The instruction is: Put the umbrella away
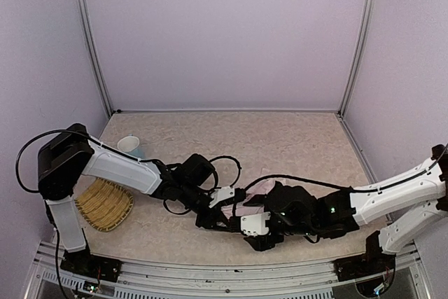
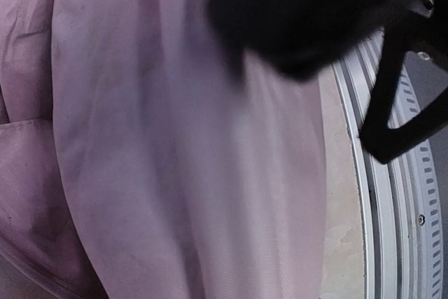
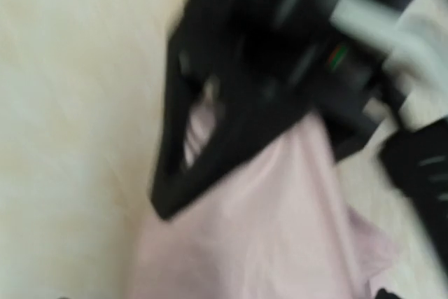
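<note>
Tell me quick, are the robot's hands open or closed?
Left gripper: mostly closed; umbrella fills its view.
Right gripper: open; view blurred.

Pale pink umbrella (image 2: 175,173), seemingly plain; tan basket (image 1: 103,204)

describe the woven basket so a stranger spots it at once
On the table, find the near-left corner, where the left arm stands. Just right of its base, partly under the arm, lies the woven basket. It alone is tan wicker; the nearby cup is white.
</note>
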Tool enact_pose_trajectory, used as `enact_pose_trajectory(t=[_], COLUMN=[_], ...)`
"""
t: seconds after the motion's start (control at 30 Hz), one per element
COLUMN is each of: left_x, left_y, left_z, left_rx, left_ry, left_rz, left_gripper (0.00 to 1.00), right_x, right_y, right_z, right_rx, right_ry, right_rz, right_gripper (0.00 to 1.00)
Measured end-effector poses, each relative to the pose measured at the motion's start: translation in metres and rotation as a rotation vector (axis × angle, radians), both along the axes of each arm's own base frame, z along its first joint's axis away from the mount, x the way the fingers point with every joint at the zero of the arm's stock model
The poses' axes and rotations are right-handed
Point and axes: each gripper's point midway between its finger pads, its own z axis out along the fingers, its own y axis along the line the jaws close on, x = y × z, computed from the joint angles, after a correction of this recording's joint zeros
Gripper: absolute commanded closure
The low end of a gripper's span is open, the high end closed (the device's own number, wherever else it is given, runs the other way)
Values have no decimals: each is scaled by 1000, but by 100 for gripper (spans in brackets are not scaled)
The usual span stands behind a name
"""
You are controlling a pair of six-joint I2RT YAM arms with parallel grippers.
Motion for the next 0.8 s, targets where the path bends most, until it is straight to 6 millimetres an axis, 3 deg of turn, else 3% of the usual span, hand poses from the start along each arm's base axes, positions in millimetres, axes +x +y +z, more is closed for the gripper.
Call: enact_pose_trajectory(t=[0.17,0.23,0.3,0.4,0.5,0.63,0.8], left_x=[-3,-3,-3,-3,-4,-4,4], left_y=[3,3,3,4,8,21,54], left_z=[-1,-2,-2,-4,-8,-6,38], left_rx=[6,8,11,20,39,26,-135], left_ry=[29,31,33,31,36,41,-99], left_rz=[-11,-14,-20,-30,-30,28,170], left_gripper=[82,82,80,59,38,24,16], right_x=[25,31,35,39,40,36,34], right_y=[-4,-7,-6,-5,-2,-1,-2], right_z=[-42,-49,-51,-55,-58,-63,-64], right_rx=[-190,-224,-242,-262,-263,-261,-233], right_ry=[-107,-134,-155,-156,-140,-110,-45], right_rz=[-75,-98,-120,-146,-169,-176,-199], right_gripper=[9,17,32,55,66,71,72])
